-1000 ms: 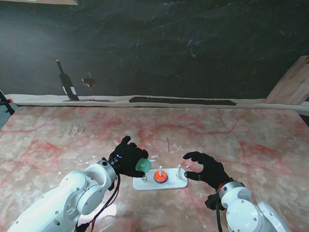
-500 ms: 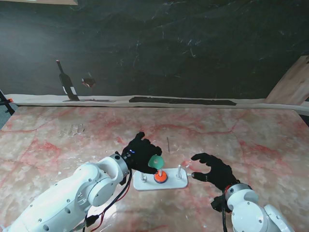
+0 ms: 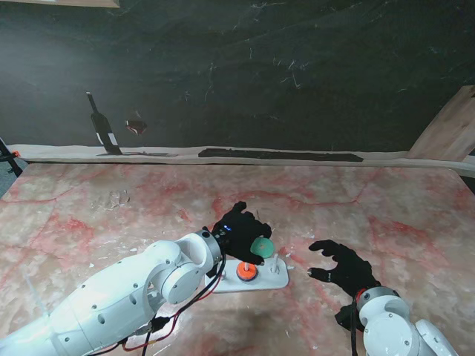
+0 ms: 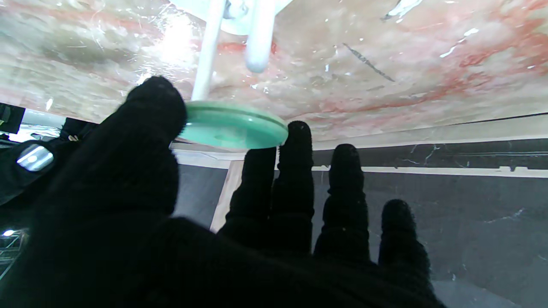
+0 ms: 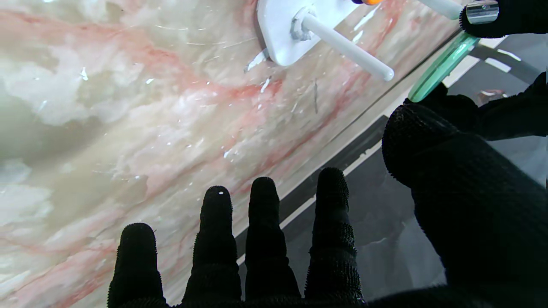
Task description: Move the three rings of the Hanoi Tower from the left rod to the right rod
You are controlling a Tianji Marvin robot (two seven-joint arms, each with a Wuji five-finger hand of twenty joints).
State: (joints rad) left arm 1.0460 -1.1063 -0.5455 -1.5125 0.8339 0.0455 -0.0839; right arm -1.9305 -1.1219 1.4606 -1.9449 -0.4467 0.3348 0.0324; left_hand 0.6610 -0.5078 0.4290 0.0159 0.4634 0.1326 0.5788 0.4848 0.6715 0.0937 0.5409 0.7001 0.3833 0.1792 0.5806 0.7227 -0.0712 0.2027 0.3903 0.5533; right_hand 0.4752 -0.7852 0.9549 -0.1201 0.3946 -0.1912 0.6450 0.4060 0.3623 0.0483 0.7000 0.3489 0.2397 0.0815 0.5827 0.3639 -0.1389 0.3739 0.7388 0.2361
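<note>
- Left hand (image 3: 241,228): black-gloved, lower centre of the stand view. Thumb (image 4: 150,124) and fingertips (image 4: 295,137) are clamped on the rim of the green ring (image 3: 260,246).
- Green ring: a flat disc held clear of the board, just beside the right rod (image 3: 275,260) on its left side. In the left wrist view (image 4: 233,126) its face looks roughly level, hole axis toward the table; in the right wrist view (image 5: 443,66) it appears edge-on as a thin slanted bar. No long axis beyond its diameter.
- Right rod: a white peg standing upright from the white base (image 3: 278,278), long axis vertical, bare of rings.
- Orange ring (image 3: 246,273): seated on the middle rod, low on the base, just nearer the frame's bottom edge than the green ring.
- Left rod: hidden behind the left forearm in the stand view; whether a ring remains there cannot be told.
- Right hand (image 3: 344,265): lower right of the stand view, fingers spread apart, holding nothing, near the base but not touching it.
- Step in hand, as judged: threading the green ring onto the right rod. Doing it well calls for centring the hole over the rod tip, keeping the disc level, lowering straight along the rod, and loosening the pinch only once the rod has passed through the hole.
</note>
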